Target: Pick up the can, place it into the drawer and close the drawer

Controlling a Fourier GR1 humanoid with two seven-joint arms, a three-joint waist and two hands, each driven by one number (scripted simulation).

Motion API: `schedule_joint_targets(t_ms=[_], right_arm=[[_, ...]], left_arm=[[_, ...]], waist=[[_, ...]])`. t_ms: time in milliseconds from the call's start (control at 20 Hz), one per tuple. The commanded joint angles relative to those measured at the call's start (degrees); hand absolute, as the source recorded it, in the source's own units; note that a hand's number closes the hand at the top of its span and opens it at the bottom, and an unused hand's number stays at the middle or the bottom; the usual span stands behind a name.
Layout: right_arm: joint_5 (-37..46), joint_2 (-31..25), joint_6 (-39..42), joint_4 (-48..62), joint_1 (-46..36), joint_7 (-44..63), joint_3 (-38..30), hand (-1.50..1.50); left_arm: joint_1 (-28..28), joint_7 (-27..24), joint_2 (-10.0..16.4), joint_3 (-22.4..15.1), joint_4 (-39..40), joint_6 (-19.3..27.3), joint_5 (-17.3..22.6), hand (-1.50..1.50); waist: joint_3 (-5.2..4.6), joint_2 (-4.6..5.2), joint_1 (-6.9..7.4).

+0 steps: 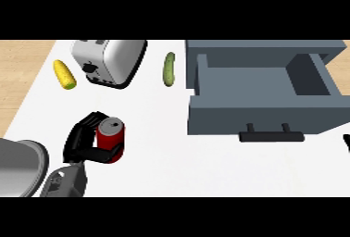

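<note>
Left hand [80, 139] is curled round the red can [111, 138], with open counter [178, 166] between it and the pulled-out drawer [259, 118]. Right hand [346, 141] is just a sliver at the right edge, can't tell its state.

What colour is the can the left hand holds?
The can is red with a silver top, clearest in the head view.
</note>
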Motion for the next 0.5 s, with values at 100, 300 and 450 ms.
schedule_joint_targets(t_ms=[100, 300, 450], right_arm=[[-0.99, 0.68, 0.93, 0.42, 2.19, -2.73, -0.48, -1.5], [1.71, 0.91, -2.26, -1.52, 0.64, 0.4, 2.8, -1.5], [-2.55, -0.68, -0.15, -2.3, -0.19, 2.75, -1.1, -1.5]], left_arm=[[-0.98, 4.98, -0.79, 1.93, -7.59, 6.95, 2.52, 1.5], [-3.18, 11.21, -1.38, -0.97, -12.43, 7.48, 3.54, 1.5], [-2.75, 17.26, -3.1, -4.62, -19.35, 9.03, 2.71, 1.5]], waist=[[0.03, -0.07, 0.0], [0.01, -0.02, 0.0], [0.04, -0.11, 0.11]])
